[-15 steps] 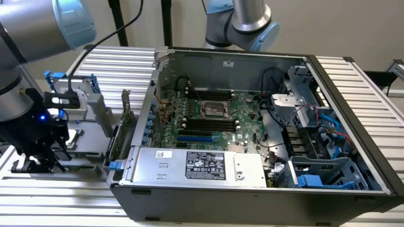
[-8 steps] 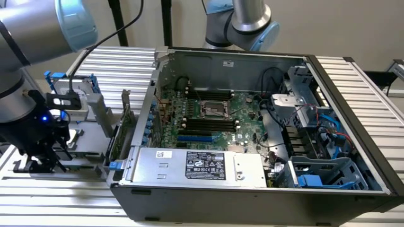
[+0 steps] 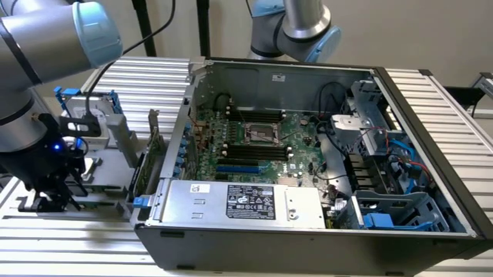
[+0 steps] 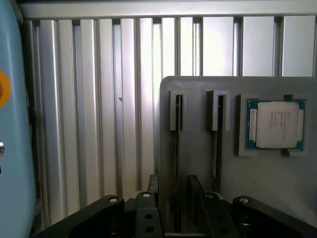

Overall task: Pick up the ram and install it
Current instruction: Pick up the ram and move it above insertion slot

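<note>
In the wrist view a grey holder tray has two narrow slots. The ram stands on edge in one slot and shows as a thin dark strip. A second such strip stands in the neighbouring slot. My gripper is open, with one black finger on each side of the first slot and not touching the strip. In the exterior view the gripper hangs low over the tray at the exterior view's left, outside the computer case. The black motherboard slots lie inside the case.
A square silver processor chip sits in a recess of the tray. The open computer case has a tall wall beside the tray, with a green board standing against it. A hard drive with blue rails stands behind the tray. A second arm stands at the back.
</note>
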You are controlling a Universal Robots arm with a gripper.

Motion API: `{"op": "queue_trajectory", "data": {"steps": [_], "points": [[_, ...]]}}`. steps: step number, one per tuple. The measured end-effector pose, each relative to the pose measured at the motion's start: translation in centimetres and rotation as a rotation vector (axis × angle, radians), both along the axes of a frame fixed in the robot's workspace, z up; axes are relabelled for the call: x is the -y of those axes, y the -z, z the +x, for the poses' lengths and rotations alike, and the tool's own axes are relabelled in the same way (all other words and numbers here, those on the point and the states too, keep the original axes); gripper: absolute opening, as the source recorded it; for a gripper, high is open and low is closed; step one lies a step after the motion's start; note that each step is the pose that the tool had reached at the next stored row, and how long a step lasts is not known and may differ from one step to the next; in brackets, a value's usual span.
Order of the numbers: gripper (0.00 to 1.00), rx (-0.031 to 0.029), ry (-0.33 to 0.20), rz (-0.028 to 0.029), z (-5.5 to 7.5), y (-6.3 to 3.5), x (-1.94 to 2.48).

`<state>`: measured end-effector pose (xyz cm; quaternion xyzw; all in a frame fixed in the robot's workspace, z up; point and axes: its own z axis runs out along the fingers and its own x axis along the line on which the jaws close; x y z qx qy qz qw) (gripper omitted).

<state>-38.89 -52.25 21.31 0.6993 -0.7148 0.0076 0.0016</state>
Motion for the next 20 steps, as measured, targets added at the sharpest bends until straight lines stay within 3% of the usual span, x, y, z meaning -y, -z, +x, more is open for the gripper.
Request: {"op": "queue_trajectory", "data": {"steps": [7, 11, 16, 20], "points": [[0.36, -0.0012, -0.001, 0.0033, 0.1, 0.76, -0.16], [0.36, -0.005, -0.001, 0.0047, 0.1, 1.1, -0.33], [0.36, -0.0149, -0.001, 0.0046, 0.1, 1.59, -0.39], [0.36, -0.0167, -0.001, 0.0046, 0.2, 1.84, -0.41]]}}
